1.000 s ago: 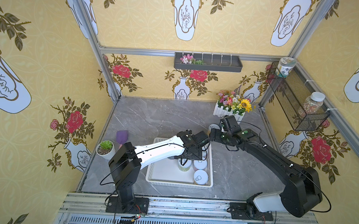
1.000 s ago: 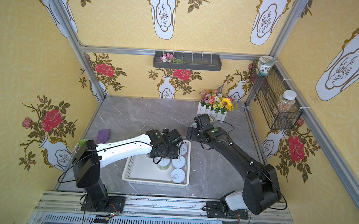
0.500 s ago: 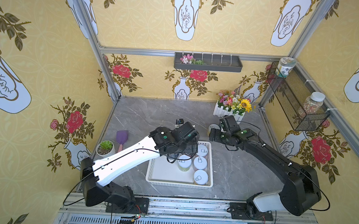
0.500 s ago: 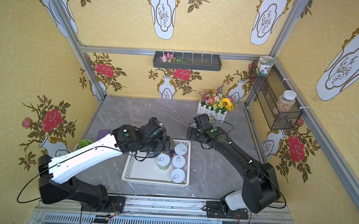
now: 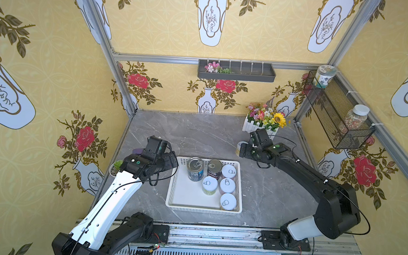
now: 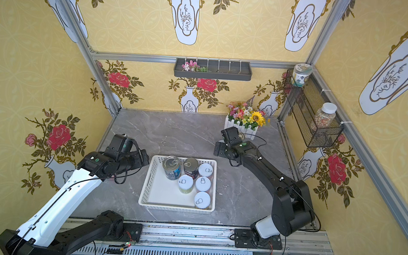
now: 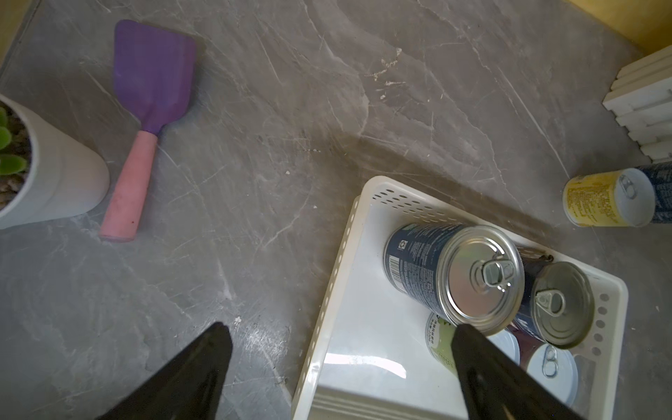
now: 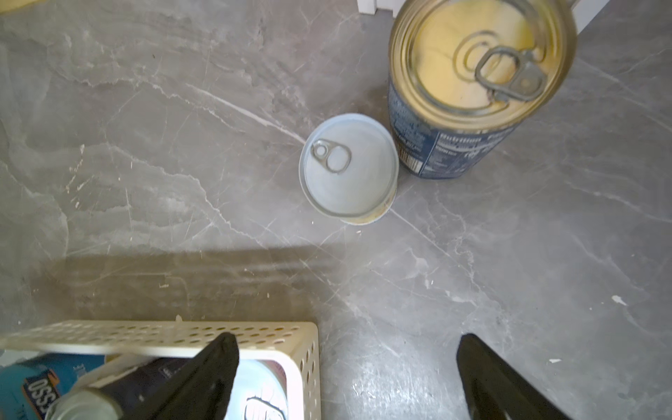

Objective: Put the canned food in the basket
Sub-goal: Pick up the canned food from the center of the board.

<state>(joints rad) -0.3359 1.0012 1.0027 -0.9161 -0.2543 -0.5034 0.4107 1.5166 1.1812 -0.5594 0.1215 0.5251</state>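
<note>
- Backed away from over the basket since a second ago, in both top views: my left end effector now hangs beside it, spread and empty. Six cans stand inside.
- Left wrist: dark blue can sits in the basket.
- Right wrist: right end effector gapes, empty, over the table. I judge short yellow can and tall blue can are next.

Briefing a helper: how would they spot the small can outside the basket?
Find the white picket flower box at the far right corner of the table. Two cans stand in front of it. It is the short yellow-labelled can with a white lid, not the taller blue can.
</note>
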